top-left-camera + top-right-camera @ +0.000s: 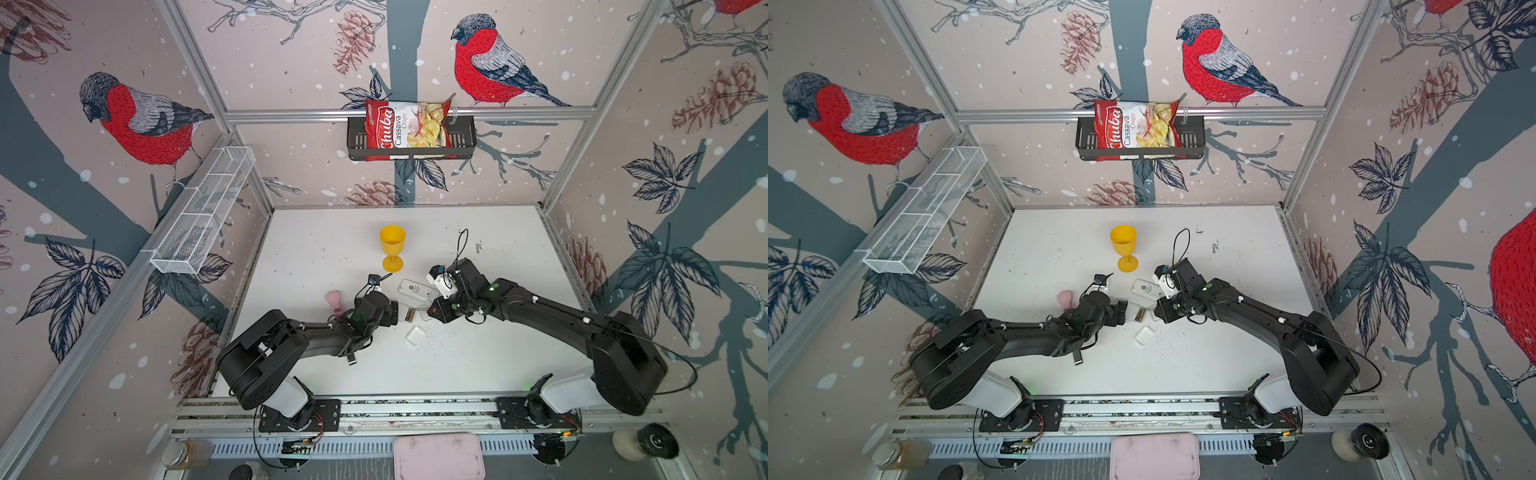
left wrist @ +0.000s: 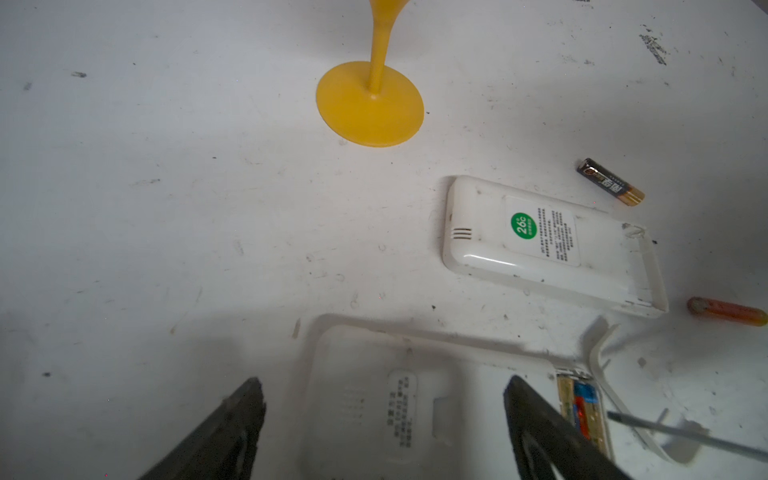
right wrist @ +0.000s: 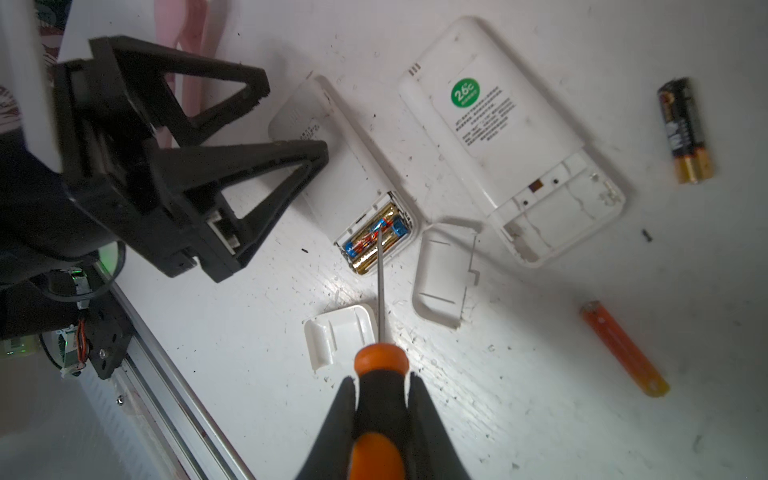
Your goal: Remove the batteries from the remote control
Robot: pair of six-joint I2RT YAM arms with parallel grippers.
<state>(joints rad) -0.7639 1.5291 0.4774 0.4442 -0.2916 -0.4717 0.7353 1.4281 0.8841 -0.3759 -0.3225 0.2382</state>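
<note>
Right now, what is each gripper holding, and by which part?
Right gripper: the orange-and-black-handled screwdriver, by its handle. Left gripper: open, nothing held.

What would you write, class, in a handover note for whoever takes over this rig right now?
Left hand: open, astride the loaded remote.
Right hand: shut on the screwdriver, tip at the batteries inside that remote.
Done: sticker remote emptied; a black battery and an orange battery lie loose on the table.
Left: pry out the two remaining.
</note>
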